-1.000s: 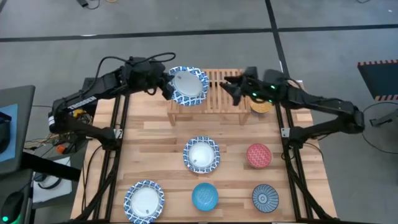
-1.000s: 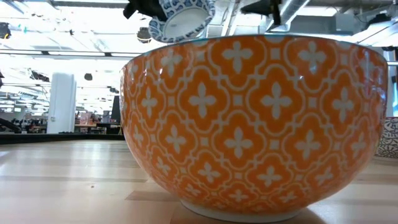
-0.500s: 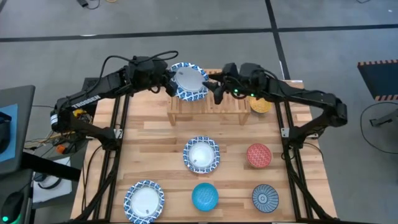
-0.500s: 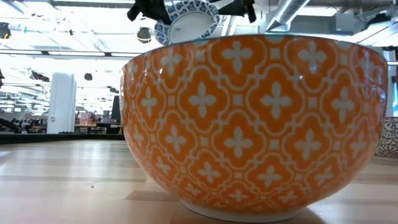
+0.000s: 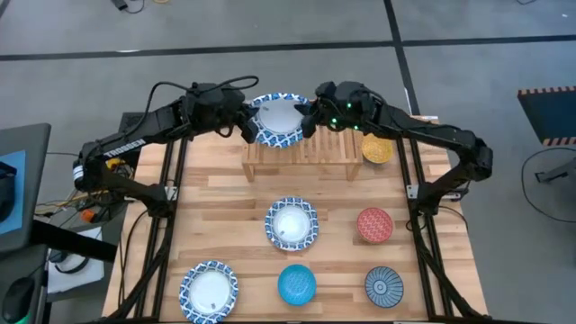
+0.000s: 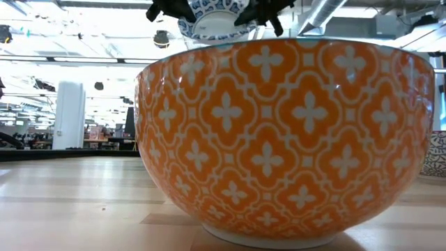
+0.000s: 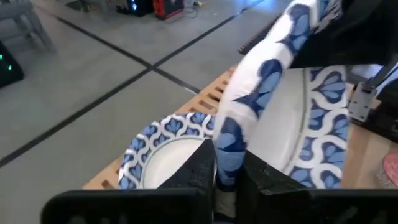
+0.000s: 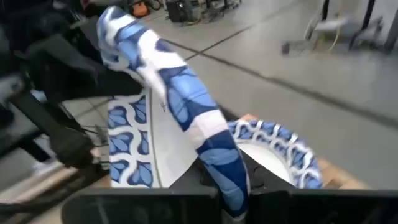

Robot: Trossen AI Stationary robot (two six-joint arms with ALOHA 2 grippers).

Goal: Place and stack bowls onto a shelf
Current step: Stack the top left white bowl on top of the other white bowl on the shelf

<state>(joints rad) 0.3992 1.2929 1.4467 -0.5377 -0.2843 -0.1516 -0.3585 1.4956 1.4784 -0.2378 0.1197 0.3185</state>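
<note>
Above the shelf (image 5: 310, 148), a blue-rimmed white plate (image 5: 278, 117) is pinched at opposite rims by the left tool (image 5: 246, 126) and the right tool (image 5: 310, 115).

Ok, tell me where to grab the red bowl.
Take the red bowl by its rim, straight from above, one finger inside and one outside. It sits upright, mouth up, so the rim is the only thin edge. The side towards the shelf looks freest; the dark patterned bowl stands on the other.
</note>
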